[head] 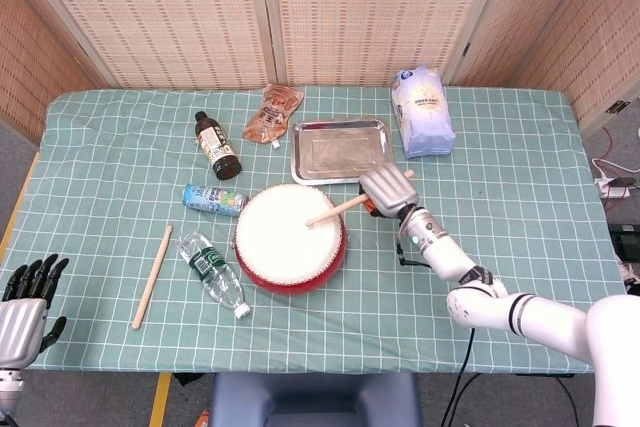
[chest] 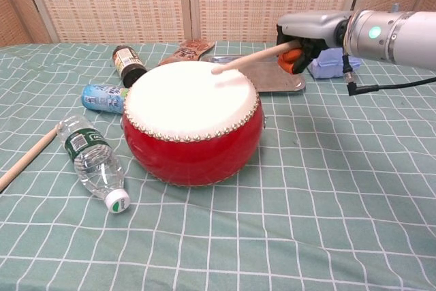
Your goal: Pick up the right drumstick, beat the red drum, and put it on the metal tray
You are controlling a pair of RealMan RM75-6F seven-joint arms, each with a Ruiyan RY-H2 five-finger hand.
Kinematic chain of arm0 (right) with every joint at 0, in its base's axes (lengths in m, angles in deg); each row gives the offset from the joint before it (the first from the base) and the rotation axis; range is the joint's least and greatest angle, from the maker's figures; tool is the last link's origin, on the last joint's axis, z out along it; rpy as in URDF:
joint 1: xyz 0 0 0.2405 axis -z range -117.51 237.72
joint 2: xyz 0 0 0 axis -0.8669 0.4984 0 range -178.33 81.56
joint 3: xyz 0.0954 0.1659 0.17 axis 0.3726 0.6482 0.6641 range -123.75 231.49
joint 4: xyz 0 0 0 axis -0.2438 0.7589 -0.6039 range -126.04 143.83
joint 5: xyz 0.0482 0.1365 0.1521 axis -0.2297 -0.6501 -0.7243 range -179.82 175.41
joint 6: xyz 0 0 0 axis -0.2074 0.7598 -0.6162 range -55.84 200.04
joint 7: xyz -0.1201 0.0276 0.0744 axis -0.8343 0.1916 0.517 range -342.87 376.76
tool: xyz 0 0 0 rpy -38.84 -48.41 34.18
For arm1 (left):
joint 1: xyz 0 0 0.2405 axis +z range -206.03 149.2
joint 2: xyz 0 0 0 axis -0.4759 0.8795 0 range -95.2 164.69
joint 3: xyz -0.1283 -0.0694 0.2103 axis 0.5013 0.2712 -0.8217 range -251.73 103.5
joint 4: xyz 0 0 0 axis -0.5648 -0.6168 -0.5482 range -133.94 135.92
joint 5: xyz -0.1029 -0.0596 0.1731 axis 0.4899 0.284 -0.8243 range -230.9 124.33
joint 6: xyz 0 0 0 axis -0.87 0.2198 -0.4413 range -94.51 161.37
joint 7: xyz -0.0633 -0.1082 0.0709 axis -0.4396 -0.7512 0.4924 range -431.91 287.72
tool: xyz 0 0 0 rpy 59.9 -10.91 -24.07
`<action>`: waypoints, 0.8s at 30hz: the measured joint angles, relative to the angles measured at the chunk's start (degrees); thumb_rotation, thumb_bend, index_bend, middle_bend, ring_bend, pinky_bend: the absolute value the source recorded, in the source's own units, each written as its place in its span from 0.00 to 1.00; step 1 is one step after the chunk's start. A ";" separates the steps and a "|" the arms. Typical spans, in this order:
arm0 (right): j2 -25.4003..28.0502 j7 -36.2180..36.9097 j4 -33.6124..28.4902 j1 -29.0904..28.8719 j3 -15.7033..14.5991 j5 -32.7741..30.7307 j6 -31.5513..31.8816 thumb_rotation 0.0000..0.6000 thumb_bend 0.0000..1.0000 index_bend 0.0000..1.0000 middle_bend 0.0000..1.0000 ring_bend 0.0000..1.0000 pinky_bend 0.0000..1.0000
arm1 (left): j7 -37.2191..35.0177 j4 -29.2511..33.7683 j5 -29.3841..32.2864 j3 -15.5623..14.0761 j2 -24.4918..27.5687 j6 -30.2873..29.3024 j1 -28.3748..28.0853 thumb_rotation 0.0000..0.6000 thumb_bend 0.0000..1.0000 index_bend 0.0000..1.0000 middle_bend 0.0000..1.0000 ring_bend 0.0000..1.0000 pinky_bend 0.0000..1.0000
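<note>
The right hand (head: 384,190) clamped the right drumstick (head: 340,210), its tip over the red drum (head: 290,237) beside the metal tray (head: 341,152), mid-table.

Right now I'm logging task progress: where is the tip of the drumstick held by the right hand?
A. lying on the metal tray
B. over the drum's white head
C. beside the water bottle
B: the right hand holds the drumstick with its tip over the red drum.

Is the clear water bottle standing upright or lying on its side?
Lying on its side. The water bottle rests lengthwise on the tablecloth, its white cap pointing sideways.
</note>
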 measured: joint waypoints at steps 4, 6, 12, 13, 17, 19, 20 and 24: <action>0.12 3.58 -0.30 -0.06 0.75 0.32 -0.08 1.00 1.00 1.00 1.00 1.00 1.00 | -0.10 -0.10 0.05 0.04 -0.09 0.04 -0.02 1.00 0.28 0.00 0.00 0.00 0.03; 0.03 2.47 -0.06 -0.33 0.39 0.47 -0.33 1.00 1.00 1.00 1.00 1.00 1.00 | -0.16 -0.19 0.07 0.02 -0.14 0.06 0.00 1.00 0.28 0.00 0.00 0.00 0.03; -1.30 -7.46 1.61 -1.70 -2.03 -0.60 -0.72 1.00 1.00 1.00 1.00 1.00 1.00 | -0.36 -0.50 0.21 -0.06 -0.31 0.31 0.02 1.00 0.28 0.00 0.00 0.00 0.03; -1.64 -9.59 1.80 -1.97 -2.37 -1.59 -0.67 1.00 1.00 1.00 1.00 1.00 1.00 | -0.42 -0.56 0.23 -0.06 -0.32 0.35 0.02 1.00 0.28 0.00 0.00 0.00 0.03; -2.17 -11.60 1.23 -2.04 -1.87 -4.43 0.43 1.00 1.00 1.00 1.00 1.00 1.00 | -0.73 -0.83 0.36 0.04 -0.40 0.30 0.05 1.00 0.28 0.00 0.00 0.00 0.03; -2.19 -9.05 0.42 -1.60 -0.85 -4.11 1.36 1.00 1.00 1.00 1.00 1.00 1.00 | -0.80 -0.95 0.39 0.05 -0.45 0.29 0.07 1.00 0.28 0.00 0.00 0.00 0.03; -2.16 -7.38 0.03 -1.35 -0.36 -3.79 1.73 1.00 1.00 1.00 1.00 1.00 1.00 | -0.85 -1.01 0.35 0.02 -0.49 0.29 0.07 1.00 0.28 0.00 0.00 0.00 0.03; -1.75 1.44 -1.38 -0.17 1.50 -1.32 2.89 1.00 1.00 1.00 1.00 1.00 1.00 | -1.00 -1.18 0.15 -0.14 -0.59 0.34 0.09 1.00 0.28 0.00 0.00 0.00 0.03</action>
